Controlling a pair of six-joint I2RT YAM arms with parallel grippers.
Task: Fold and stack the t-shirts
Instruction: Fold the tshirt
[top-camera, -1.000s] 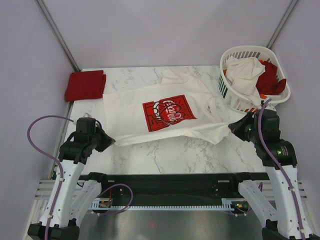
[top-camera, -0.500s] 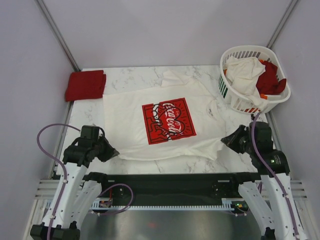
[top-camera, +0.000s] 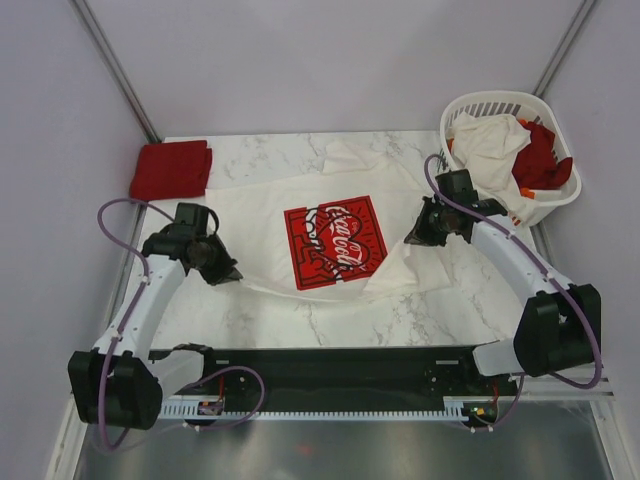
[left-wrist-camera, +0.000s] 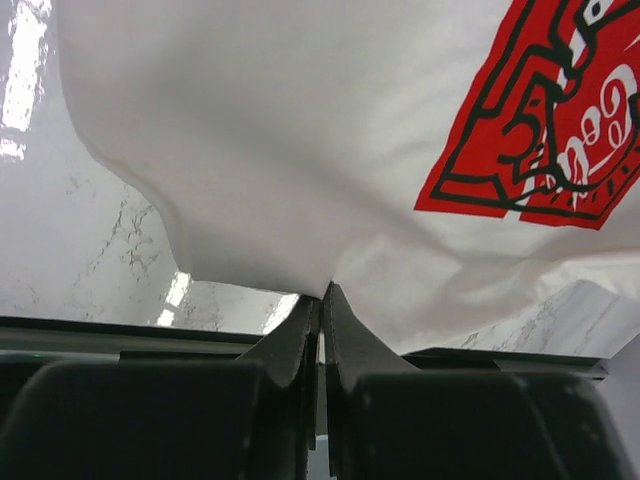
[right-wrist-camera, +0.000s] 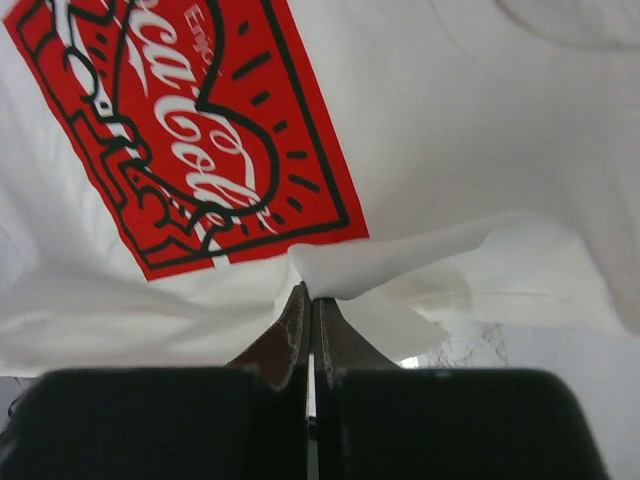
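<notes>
T-shirt (top-camera: 330, 222) lies between a folded red shirt (top-camera: 170, 170) and the basket (top-camera: 497, 96); cream-white, red graphic up; left jaws and right jaws pinch its near side.

A white plastic slatted laundry basket (top-camera: 497, 97) sits at the far right corner of a white marble tabletop (top-camera: 330, 312).

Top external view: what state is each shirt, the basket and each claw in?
graphic t-shirt, spread face up, unfolded, near edge gripped at both ends
red t-shirt, folded, lying at the far left corner
basket, upright, holding crumpled shirts
left claw, shut on graphic t-shirt
right claw, shut on graphic t-shirt
</notes>
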